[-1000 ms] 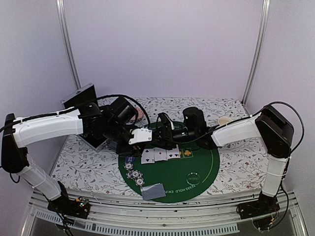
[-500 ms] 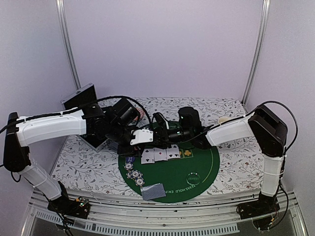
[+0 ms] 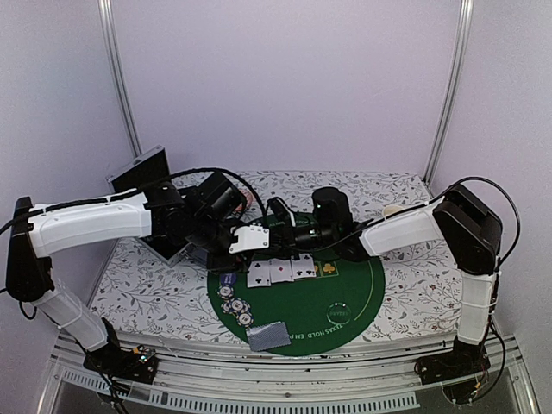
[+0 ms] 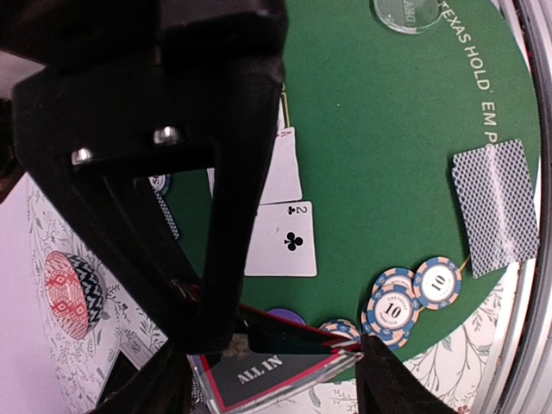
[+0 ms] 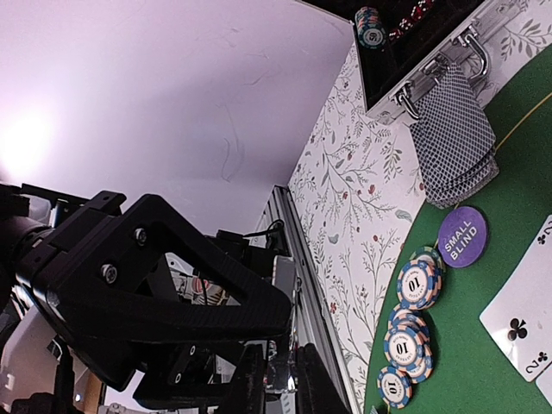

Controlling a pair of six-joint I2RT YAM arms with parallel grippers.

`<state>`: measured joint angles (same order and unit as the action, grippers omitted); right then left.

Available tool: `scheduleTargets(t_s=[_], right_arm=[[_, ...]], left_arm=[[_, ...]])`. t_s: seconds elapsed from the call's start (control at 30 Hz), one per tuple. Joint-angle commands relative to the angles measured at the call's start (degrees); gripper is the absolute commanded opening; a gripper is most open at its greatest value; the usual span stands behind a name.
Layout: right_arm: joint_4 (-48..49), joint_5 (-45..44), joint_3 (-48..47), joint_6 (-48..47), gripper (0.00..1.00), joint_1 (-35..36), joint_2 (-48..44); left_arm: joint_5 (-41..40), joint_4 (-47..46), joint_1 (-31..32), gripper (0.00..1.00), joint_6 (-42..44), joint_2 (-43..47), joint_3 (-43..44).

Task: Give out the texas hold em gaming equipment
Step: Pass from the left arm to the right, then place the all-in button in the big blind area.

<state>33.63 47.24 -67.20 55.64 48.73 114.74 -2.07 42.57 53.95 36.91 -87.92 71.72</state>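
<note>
My left gripper (image 4: pixel 276 379) is shut on a clear, red-edged "ALL IN" plaque (image 4: pixel 259 371), held flat across its fingers above the mat's left edge. My right gripper (image 5: pixel 283 379) has reached in from the right and is shut on the plaque's thin edge (image 5: pixel 280 366). In the top view the two grippers meet at the plaque (image 3: pixel 252 239). Below lie face-up cards (image 3: pixel 280 272), with the two of clubs (image 4: pixel 285 241) nearest. Blue chips (image 4: pixel 392 302) and a purple small blind button (image 5: pixel 462 236) lie beside them. A grey-backed card (image 4: pixel 496 203) lies face down near the front.
The round green mat (image 3: pixel 354 289) carries a clear disc (image 3: pixel 339 314). An open metal case (image 5: pixel 423 52) with chips stands at the back left, a fanned deck (image 5: pixel 453 147) against it. A pink patterned dish (image 4: pixel 73 293) and a cream mug (image 3: pixel 395 212) sit off the mat.
My right gripper has closed on the plaque's edge. The left arm has barely moved.
</note>
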Motion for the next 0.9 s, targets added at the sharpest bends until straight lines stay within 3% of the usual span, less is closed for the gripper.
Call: scheduleTargets(t_s=[0.0, 0.17, 0.2, 0.23, 0.4, 0.53, 0.73, 0.87], right_arm=[[0.85, 0.5, -0.7, -1.7, 0.03, 0.32, 0.11], [-0.06, -0.14, 1.03, -2.89, 0.02, -1.01, -1.76], [-0.39, -0.3, 1.74, -3.31, 0.02, -1.4, -2.42], [-0.85, -0.47, 2.48, -3.64, 0.02, -1.93, -3.48], [-9.36, -4.14, 6.49, -8.81, 0.02, -4.92, -10.19], [-22.55, -11.95, 7.36, -18.76, 0.02, -6.65, -17.15], [-34.28, -18.45, 12.99, -25.34, 0.02, -10.62, -28.34], [-38.56, -20.78, 18.18, -25.88, 0.02, -13.5, -34.16]], left_arm=[[-1.58, -1.52, 0.89, 0.46, -0.68, -0.37, -0.77], [-3.94, -2.33, 0.98, 0.74, -1.84, 0.84, -1.86], [-5.04, -3.19, 0.93, 0.92, -2.09, 1.37, -2.43], [-6.31, -4.25, 0.97, 0.97, -2.36, 2.08, -3.11], [-11.2, -11.71, 0.89, 0.98, -3.19, 8.14, -7.91], [-12.79, -25.19, -0.18, 0.98, -4.59, 16.81, -15.11], [-11.04, -44.59, -6.82, 0.98, -26.66, 28.59, -26.91], [-7.85, -47.83, -9.23, 0.98, -29.25, 32.43, -30.13]])
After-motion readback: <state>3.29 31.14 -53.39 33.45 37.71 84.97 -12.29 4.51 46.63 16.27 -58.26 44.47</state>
